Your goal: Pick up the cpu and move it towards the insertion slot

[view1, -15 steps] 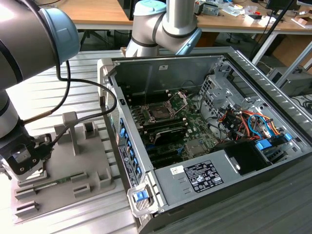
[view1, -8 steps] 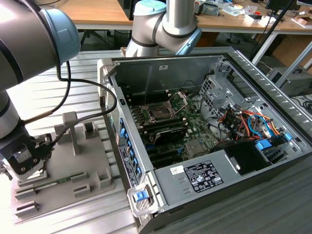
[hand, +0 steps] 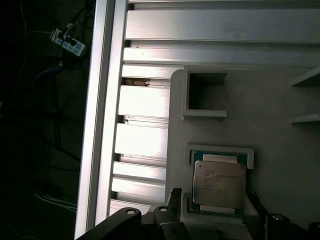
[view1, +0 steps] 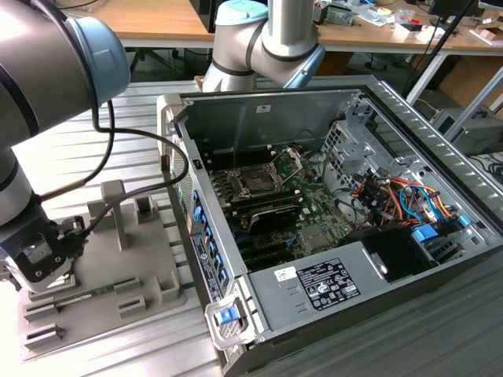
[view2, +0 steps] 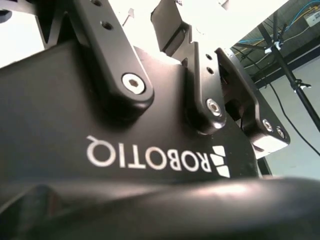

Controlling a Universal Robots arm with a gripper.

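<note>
- In the first wrist view we found the cpu (hand: 219,184), a small flat square chip with a pale silvery metal top on a green board. It lay flat in a shallow pale-walled nest (hand: 220,148) on the grey plastic fixture plate (hand: 285,160), which sat on the ribbed aluminium table (hand: 142,100).
- In that view the black two-fingered gripper (hand: 213,196) stood part open. One finger was outside each of two opposite edges of the chip, and a gap showed on both sides. Nothing was held. We judged that the chip sat straight between the fingers, so closing on it depended on them coming together across its width.
- In the exterior view the big grey arm (view1: 47,71) reached down over the fixture plate at that view's left.
- The insertion slot (view1: 255,182), a square silver-framed socket with a dark centre, lay inside the open black-and-silver computer case (view1: 196,228). Its hinged metal retaining plate (view1: 288,161) was swung up.
- From the arm's end, the slot lay toward the exterior view's right and farther back. It was well apart and beyond the case's near wall.
- In the second wrist view we saw the gripper's black housing (view2: 60,115) and its link bars close up against a bright background. We could judge nothing more about the finger spread from there.
</note>
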